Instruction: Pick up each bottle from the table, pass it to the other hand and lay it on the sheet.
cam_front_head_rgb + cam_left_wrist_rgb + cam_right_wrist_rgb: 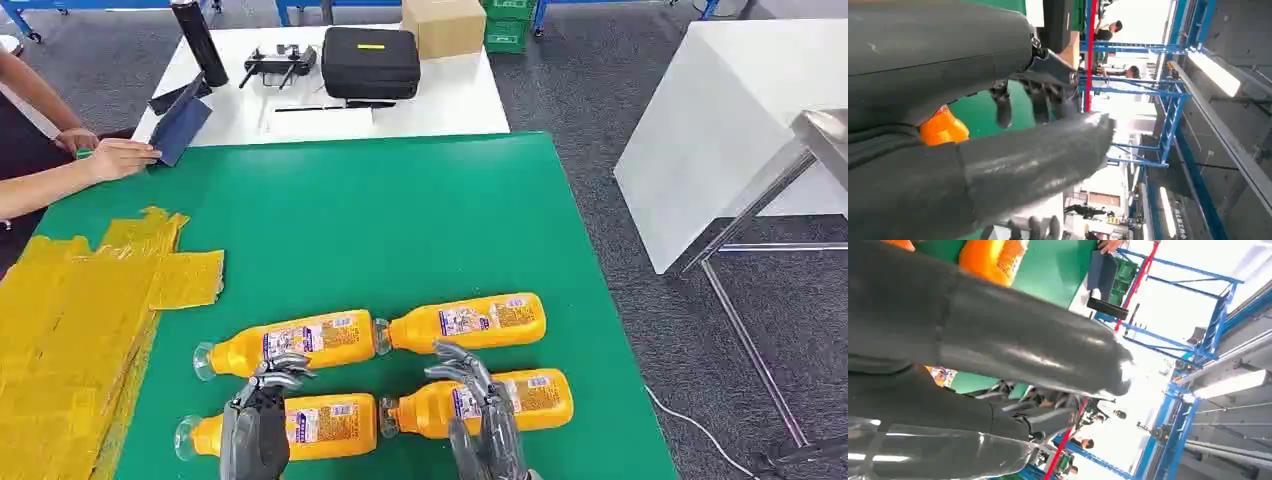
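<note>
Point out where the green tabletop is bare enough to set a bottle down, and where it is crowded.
Bare: the wide middle of the green table, between the crumpled yellow sheet, the white table beyond and the four orange plastic bottles. A bare strip also runs along the right edge. Crowded: the near edge, where the bottles lie in two rows under the left hand and right hand.

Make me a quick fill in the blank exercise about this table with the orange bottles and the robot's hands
1. The number of orange bottles lying on the green table is ____.
2. The crumpled sheet at the table's left edge is coloured ____.
3. The left hand and right hand hover over the ____ row of bottles.

Missing words: four; yellow; near
</note>
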`<action>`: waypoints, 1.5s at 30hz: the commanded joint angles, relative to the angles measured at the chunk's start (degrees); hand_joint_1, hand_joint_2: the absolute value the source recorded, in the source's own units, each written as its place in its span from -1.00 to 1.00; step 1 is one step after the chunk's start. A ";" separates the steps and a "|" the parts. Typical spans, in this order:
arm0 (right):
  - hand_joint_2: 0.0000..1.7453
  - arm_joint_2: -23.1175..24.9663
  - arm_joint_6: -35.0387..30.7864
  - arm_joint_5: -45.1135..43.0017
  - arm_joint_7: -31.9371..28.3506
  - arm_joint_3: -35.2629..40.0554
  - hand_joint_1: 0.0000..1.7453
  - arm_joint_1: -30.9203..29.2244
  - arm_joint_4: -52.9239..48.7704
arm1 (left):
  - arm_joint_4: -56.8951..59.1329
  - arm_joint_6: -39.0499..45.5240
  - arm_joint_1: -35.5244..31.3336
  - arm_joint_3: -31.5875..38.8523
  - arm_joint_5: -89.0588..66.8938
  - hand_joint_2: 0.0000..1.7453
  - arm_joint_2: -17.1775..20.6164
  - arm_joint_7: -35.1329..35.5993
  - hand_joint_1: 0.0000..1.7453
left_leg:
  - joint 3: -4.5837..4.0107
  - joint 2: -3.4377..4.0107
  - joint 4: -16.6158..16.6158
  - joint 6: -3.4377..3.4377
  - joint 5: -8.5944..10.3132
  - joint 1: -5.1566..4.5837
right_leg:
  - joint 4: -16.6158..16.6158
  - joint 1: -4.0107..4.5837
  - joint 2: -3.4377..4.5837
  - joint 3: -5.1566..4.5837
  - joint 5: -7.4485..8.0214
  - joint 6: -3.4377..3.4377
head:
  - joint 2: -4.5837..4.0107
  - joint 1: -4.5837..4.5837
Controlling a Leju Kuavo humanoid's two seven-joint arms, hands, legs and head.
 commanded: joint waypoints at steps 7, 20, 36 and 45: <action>-1.00 5.69 13.04 -7.85 -4.51 -8.45 1.00 -10.50 2.74 | -2.52 1.55 -8.99 8.36 -3.18 -1.00 2.20 -1.93 1.00 | -0.06 0.22 0.03 -0.16 0.17 0.11 | 0.00 0.11 0.13 -0.06 0.23 -0.01 | 0.00 0.00; -1.00 6.59 11.91 -4.48 -2.60 -8.86 -1.00 -10.96 6.49 | -0.92 -0.65 -8.20 11.34 0.22 -1.00 0.08 -1.93 -1.00 | 0.09 0.15 0.06 -0.22 0.17 0.14 | -0.01 0.12 0.08 0.17 0.15 -0.04 | 0.00 0.00; 1.00 6.29 19.46 14.60 17.18 7.12 -1.00 -24.23 25.90 | 4.48 -9.86 -10.43 18.16 2.93 -1.00 -4.55 -1.93 -1.00 | 0.04 0.09 -0.05 -0.10 0.27 0.06 | -0.05 0.05 0.06 0.07 0.25 -0.05 | 0.00 0.00; 1.00 7.54 25.33 19.54 21.50 18.44 -1.00 -31.87 32.49 | 4.67 -11.27 -11.06 19.05 3.32 -1.00 -5.34 -1.93 -1.00 | 0.03 0.27 0.03 -0.18 0.23 0.12 | 0.00 0.11 0.18 0.06 0.26 -0.11 | 0.00 0.02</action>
